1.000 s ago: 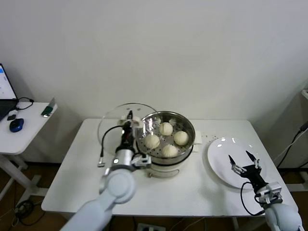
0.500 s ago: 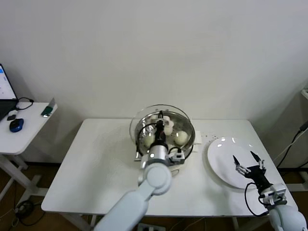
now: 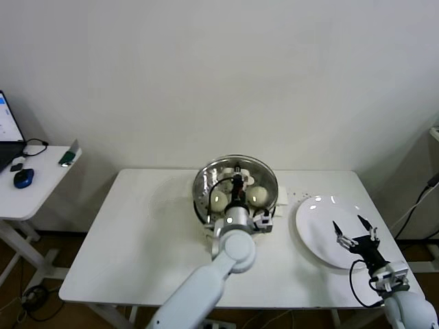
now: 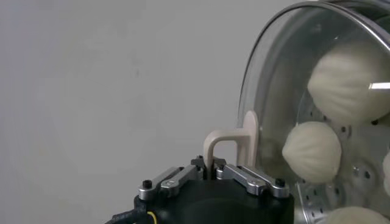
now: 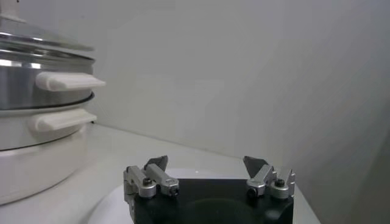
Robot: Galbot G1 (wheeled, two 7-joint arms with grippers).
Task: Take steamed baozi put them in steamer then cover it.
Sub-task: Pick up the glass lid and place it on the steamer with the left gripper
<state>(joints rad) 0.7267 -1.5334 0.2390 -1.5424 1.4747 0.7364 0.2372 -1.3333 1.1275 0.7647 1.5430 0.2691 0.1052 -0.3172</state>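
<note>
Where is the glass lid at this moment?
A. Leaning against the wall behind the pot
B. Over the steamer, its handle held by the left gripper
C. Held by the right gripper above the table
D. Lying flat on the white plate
B: the glass lid sits over the steamer, the left gripper shut on its white handle, buns visible through the glass.

White-shelled arms end in a black left hand (image 3: 236, 184) and right hand (image 3: 356, 229) with silver, screw-fastened fingers.

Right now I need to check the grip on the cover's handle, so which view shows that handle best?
The left wrist view: the white handle stands close up, clamped in the left end effector, with the glass cover behind it. The head view shows the arm hiding most of it. The right wrist view shows no handle, only the steamer.
</note>
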